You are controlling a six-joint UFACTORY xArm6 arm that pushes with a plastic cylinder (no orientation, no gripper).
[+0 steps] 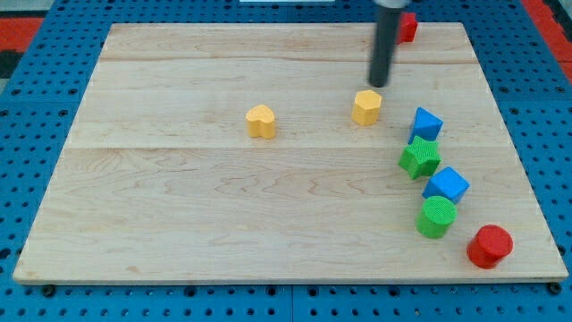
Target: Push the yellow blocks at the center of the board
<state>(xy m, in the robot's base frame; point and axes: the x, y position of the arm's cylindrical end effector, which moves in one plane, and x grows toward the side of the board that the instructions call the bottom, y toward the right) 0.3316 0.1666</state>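
Observation:
A yellow heart-shaped block (261, 121) sits a little left of the board's middle. A yellow hexagonal block (366, 106) sits to its right. My tip (379, 85) stands just above and slightly right of the hexagonal block, a small gap from it. The rod rises to the view's top edge.
On the view's right lie a blue block (426, 123), a green star block (420, 157), a second blue block (446, 185), a green cylinder (436, 217) and a red cylinder (489, 246). A red block (407, 26) sits at the top, partly behind the rod. The wooden board (179, 215) ends near the red cylinder.

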